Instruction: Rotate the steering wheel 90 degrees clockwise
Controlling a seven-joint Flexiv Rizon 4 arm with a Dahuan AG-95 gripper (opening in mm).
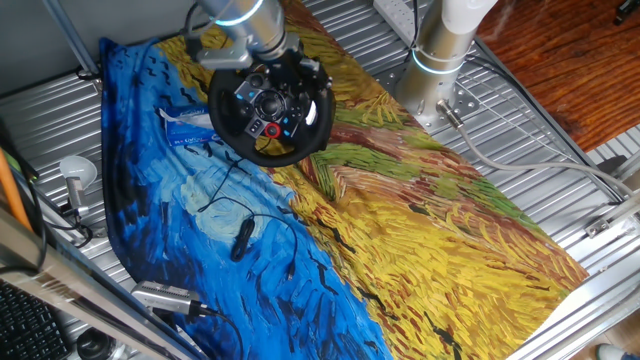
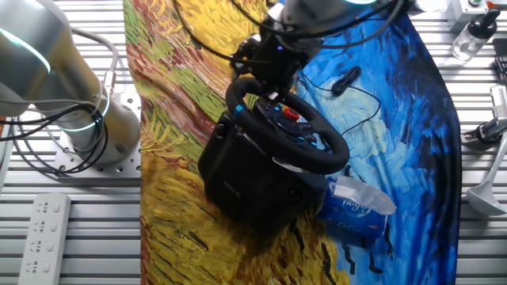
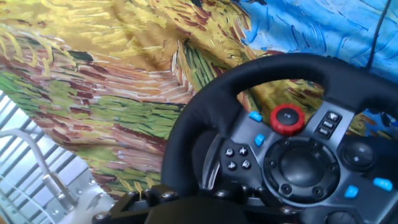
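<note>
My hand [image 2: 265, 59] sits at the top rim of the steering wheel [image 1: 270, 110], which stands on its base at the painted cloth's [image 1: 420, 230] far end; I cannot tell whether my fingers have closed. A loose grip could slip mid-turn, or drag the base sideways.

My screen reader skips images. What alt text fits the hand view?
Close-up of a black steering wheel with a red knob and blue buttons on its hub, over a cloth painted in yellow, green and blue strokes. The end effector's fingers are not clearly visible.
</note>
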